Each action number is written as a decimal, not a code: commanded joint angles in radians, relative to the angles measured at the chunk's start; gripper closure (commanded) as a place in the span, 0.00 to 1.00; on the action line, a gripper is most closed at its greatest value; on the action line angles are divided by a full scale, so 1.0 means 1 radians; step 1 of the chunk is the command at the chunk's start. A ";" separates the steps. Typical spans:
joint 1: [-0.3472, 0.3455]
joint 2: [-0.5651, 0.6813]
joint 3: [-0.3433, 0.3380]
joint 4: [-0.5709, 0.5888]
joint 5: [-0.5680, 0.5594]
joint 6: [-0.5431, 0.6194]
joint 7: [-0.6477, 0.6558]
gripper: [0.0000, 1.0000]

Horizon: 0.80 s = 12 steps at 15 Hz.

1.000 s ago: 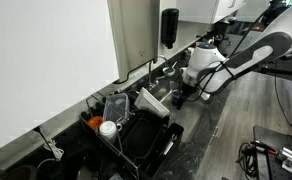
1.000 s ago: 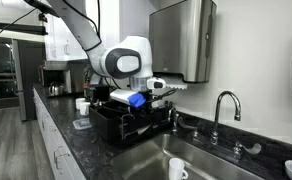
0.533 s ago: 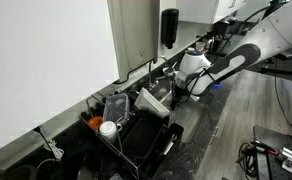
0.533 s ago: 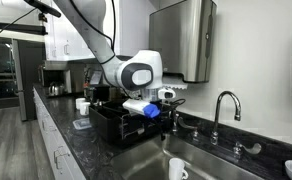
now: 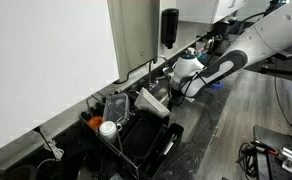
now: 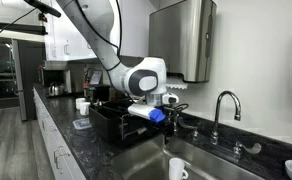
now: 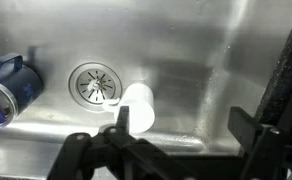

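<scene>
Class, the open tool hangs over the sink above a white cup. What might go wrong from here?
1. The white cup sits off to one side of the tool, not centred between its jaws; a straight descent might strike it.
2. The steel sink looks smooth, so a nudged cup may slide toward the drain or the blue mug.
3. The dish rack stands close beside the arm; a swing could clip it.

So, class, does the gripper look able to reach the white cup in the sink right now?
Probably yes. The gripper hangs open over the white cup, with nothing between them in the wrist view. The blue cup lies off to one side, beyond the drain.
</scene>
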<state>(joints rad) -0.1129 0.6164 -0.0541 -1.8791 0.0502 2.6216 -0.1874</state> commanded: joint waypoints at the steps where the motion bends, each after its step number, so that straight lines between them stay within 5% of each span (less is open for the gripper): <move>1: -0.012 -0.001 0.013 0.002 -0.015 -0.003 0.011 0.00; 12: -0.033 0.134 0.028 0.143 0.003 -0.052 0.032 0.00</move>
<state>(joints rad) -0.1142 0.6848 -0.0557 -1.8183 0.0474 2.6097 -0.1468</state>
